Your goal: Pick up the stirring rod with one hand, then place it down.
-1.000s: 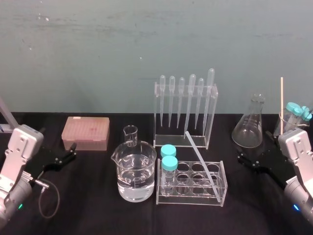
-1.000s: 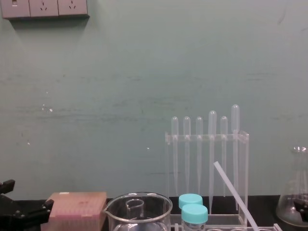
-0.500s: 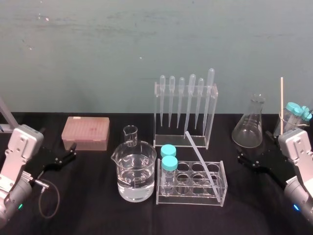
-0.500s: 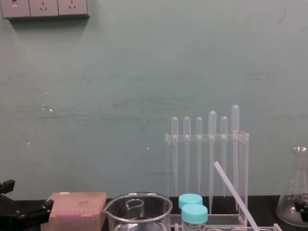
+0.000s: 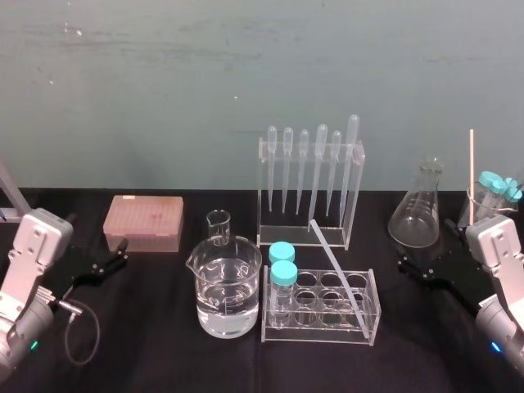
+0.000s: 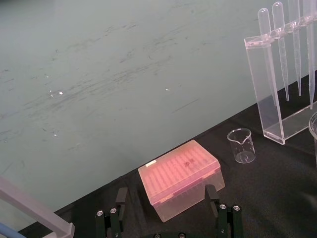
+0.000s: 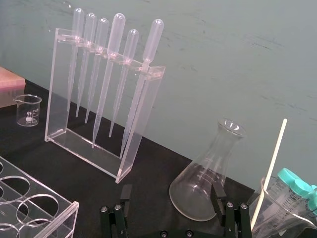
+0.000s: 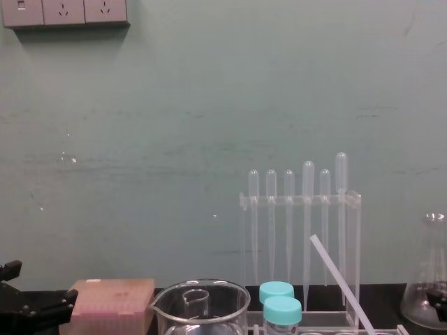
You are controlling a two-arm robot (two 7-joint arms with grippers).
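Observation:
The stirring rod (image 5: 337, 262) is a thin translucent-white stick. It leans at a slant, its lower end in the clear tube rack (image 5: 372, 323) and its upper end toward the pipette rack (image 5: 357, 155); in the chest view the stirring rod (image 8: 339, 279) rises from the bottom edge. My left gripper (image 5: 97, 239) rests open at the table's left, facing the pink tip box (image 6: 179, 173), and its fingers (image 6: 121, 196) hold nothing. My right gripper (image 5: 426, 244) rests open at the right, well clear of the rod, its fingers (image 7: 216, 191) pointing at the conical flask (image 7: 208, 186).
A large beaker (image 5: 227, 286) of water and a tiny beaker (image 5: 218, 226) stand left of the tube rack, which holds two teal-capped tubes (image 5: 283, 274). At the far right a glass holds a cream stick (image 5: 472, 176) and capped tubes (image 5: 499, 187). A cable (image 5: 82, 327) loops near my left arm.

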